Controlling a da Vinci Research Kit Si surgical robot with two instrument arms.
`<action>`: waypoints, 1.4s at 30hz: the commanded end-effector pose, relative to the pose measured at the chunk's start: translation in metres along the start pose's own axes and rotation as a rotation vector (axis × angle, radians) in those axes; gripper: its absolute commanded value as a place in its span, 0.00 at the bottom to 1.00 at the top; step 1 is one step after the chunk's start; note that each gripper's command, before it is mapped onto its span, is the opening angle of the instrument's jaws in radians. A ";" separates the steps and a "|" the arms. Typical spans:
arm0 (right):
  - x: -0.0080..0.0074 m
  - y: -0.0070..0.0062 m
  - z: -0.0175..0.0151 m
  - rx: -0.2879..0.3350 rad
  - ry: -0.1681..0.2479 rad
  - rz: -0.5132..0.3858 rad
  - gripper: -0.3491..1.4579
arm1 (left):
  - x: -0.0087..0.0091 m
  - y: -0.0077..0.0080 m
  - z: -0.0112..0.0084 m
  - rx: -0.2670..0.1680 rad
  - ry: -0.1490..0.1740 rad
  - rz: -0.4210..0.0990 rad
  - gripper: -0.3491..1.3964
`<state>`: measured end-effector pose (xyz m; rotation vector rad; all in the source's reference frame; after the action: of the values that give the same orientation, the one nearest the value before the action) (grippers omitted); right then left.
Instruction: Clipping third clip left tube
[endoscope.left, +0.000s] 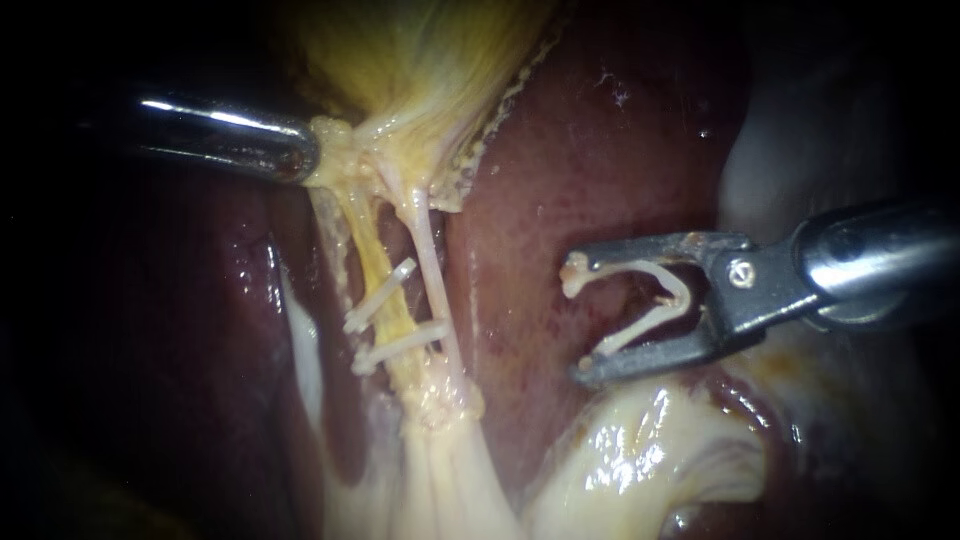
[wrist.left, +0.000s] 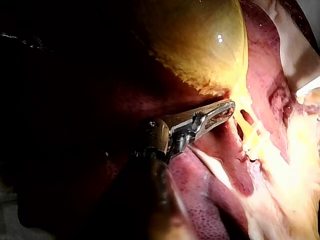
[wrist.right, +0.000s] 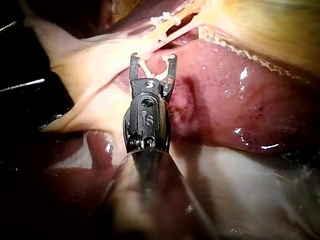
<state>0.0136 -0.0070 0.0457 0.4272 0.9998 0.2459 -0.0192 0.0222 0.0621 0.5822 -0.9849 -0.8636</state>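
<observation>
Two jaws of the right instrument (endoscope.left: 580, 318) are held wide apart, clamped only on an open clip (endoscope.left: 682, 292) seated between them, one leg against each jaw. It is carried over the liver (endoscope.left: 560, 170), well apart from the tubes. Left instrument (wrist.left: 231, 106): jaws are closed on pale tissue (endoscope.left: 335, 150) at the gallbladder (endoscope.left: 420, 50) neck. The left tube (endoscope.left: 372, 250) is seen stretched below that grip, crossed by an upper clip (endoscope.left: 382, 293) and a lower clip (endoscope.left: 400, 345). A thinner right tube (endoscope.left: 430, 260) lies just beside it.

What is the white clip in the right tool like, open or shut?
Open: the clip has two legs spread wide between the right instrument's jaws.
</observation>
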 end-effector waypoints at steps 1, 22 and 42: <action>0.0002 0.0001 0.0004 -0.002 0.000 0.022 0.46 | 0.0000 -0.0001 0.0000 -0.001 0.000 0.000 0.00; 0.0018 0.0039 0.0092 0.108 0.092 0.308 0.45 | 0.0000 -0.0009 0.0006 -0.008 -0.003 -0.002 0.00; -0.0002 0.0046 0.0133 0.184 0.107 0.378 0.44 | 0.0002 -0.0009 0.0009 -0.008 -0.003 -0.001 0.00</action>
<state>0.0248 -0.0062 0.0544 0.7812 1.0447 0.5267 -0.0203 0.0216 0.0620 0.5758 -0.9843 -0.8684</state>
